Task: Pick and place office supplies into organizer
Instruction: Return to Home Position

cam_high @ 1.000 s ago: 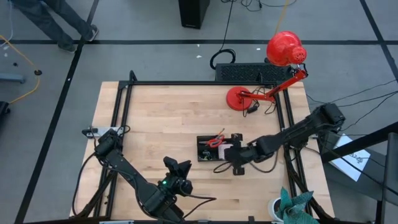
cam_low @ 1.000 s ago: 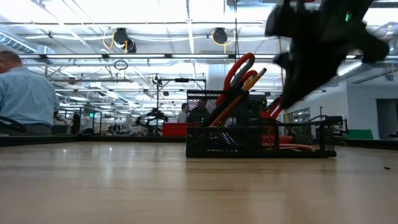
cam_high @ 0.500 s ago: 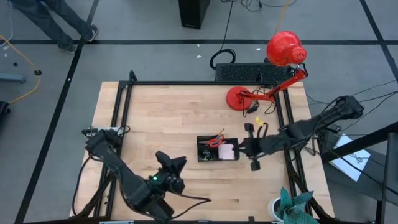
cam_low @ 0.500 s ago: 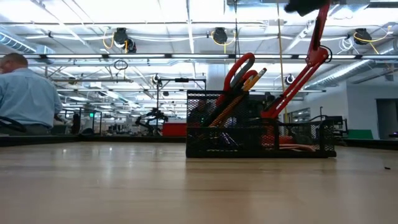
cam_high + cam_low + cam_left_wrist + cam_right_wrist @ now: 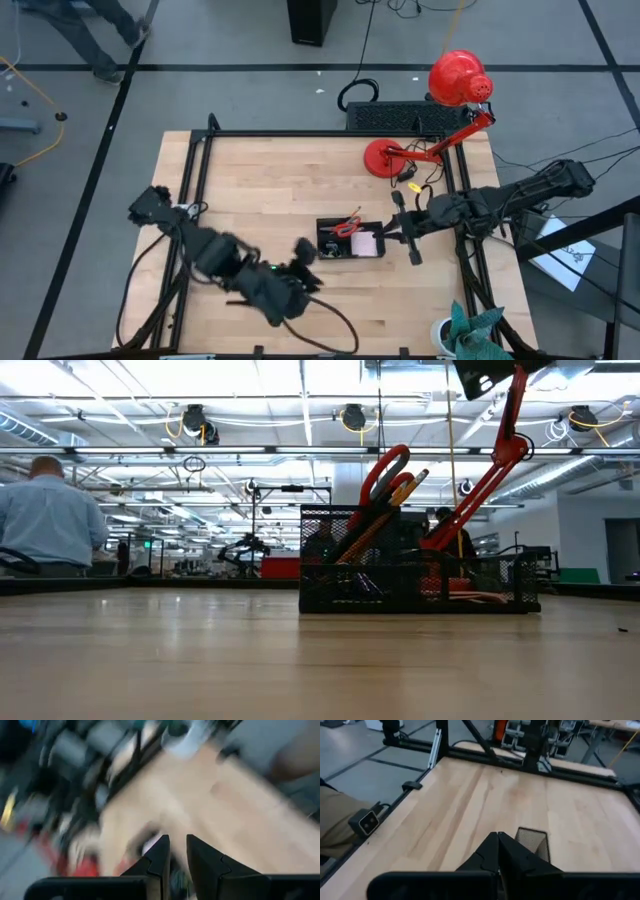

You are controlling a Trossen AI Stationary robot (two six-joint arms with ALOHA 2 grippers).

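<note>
The black mesh organizer (image 5: 350, 240) (image 5: 420, 575) stands on the table right of centre. In it are red-handled scissors (image 5: 386, 468), orange pencils (image 5: 408, 488) leaning upright, and a pink sticky-note pad (image 5: 365, 243). My right gripper (image 5: 393, 232) (image 5: 498, 836) hovers just right of the organizer, shut and holding nothing. The organizer's mesh corner (image 5: 532, 842) shows past its fingers. My left gripper (image 5: 306, 252) (image 5: 177, 845) hangs close to the organizer's near left corner, holding nothing. Its fingers stand a narrow gap apart, and its wrist view is blurred.
A red desk lamp stands with its round base (image 5: 383, 158) at the far right and its head (image 5: 460, 78) beyond the table. Its arm (image 5: 500, 450) rises behind the organizer. A teal-leaved potted plant sits at the near right corner. Black frame rails (image 5: 200, 180) border the table. A person (image 5: 45, 520) stands in the room behind.
My right gripper has risen from the organizer's right end, leaving the pink pad in the organizer. My left arm has risen and turned its gripper.
</note>
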